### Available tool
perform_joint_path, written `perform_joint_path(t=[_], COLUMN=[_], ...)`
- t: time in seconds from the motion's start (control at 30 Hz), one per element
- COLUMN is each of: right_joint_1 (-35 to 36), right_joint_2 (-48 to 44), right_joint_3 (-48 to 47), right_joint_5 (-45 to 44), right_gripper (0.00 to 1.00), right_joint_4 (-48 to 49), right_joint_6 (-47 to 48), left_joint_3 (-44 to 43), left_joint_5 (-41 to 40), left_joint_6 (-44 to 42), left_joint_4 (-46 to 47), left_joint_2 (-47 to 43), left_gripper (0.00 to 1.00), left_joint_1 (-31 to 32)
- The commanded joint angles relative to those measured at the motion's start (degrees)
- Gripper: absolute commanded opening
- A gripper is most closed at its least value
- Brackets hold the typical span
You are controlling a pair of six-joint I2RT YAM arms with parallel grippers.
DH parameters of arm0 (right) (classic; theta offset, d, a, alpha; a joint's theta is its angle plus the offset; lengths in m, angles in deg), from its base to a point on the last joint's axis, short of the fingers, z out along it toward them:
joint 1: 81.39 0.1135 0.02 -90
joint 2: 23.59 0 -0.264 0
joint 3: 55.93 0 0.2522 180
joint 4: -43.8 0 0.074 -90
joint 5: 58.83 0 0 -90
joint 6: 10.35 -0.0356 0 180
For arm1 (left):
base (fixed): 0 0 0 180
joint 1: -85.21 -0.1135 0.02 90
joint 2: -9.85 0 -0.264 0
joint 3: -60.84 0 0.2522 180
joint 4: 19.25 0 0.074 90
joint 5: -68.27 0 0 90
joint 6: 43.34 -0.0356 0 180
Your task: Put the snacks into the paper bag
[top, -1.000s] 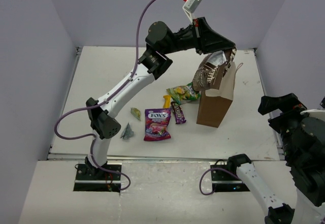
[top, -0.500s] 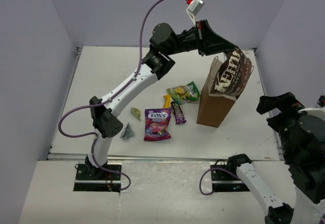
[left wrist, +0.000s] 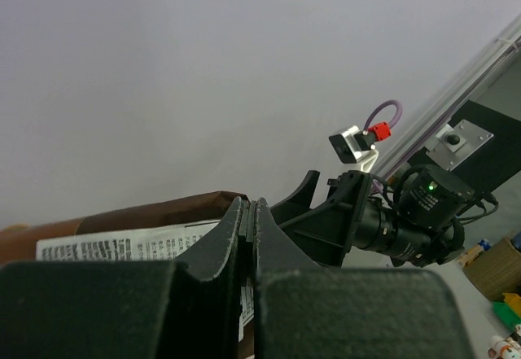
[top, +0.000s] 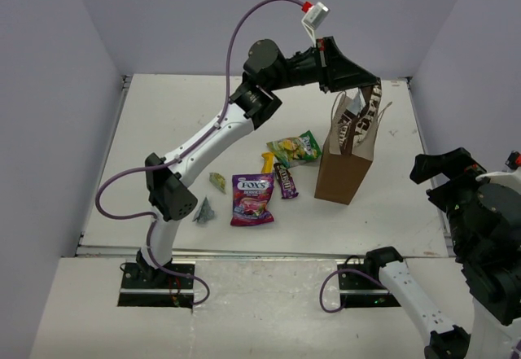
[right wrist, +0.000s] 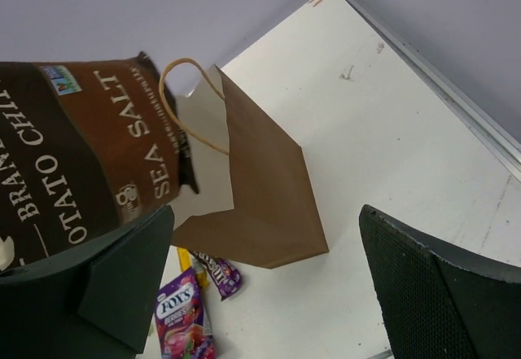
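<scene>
Long brown crisp packet (top: 363, 116) clamped in left gripper (top: 371, 90) at brown kraft paper bag's (top: 345, 170) mouth; right gripper (right wrist: 266, 212) spread wide, empty.

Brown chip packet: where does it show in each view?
Top external: upper right, brown chip packet at the paper bag's mouth.
Left wrist: bottom left, packet in the shut left claw.
Right wrist: packet at left.
Landmark: paper bag, absent from left wrist.

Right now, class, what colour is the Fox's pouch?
Purple; the pouch shows best in the top view.
</scene>
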Motion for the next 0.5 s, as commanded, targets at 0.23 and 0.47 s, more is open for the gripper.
perform_joint_path(t=[0.23, 0.47], right_joint_1=[-0.25, -0.25], right_joint_2=[1.39, 0.95], right_joint_3=[-0.59, -0.41], right_joint_5=[-0.05, -0.58], right_gripper=[0.99, 0.99], right_joint_4=[1.63, 1.63], right_joint_6=[2.51, 3.3], left_joint_3=[0.29, 5.74], left_joint_5=[-0.6, -0.77], left_joint_6=[-1.67, -2.73], left_joint_4=[2.9, 3.78], left_joint_2=[-0.39, -2.94], left_gripper=[0.0, 0.0], left_joint_1=[0.28, 0.37])
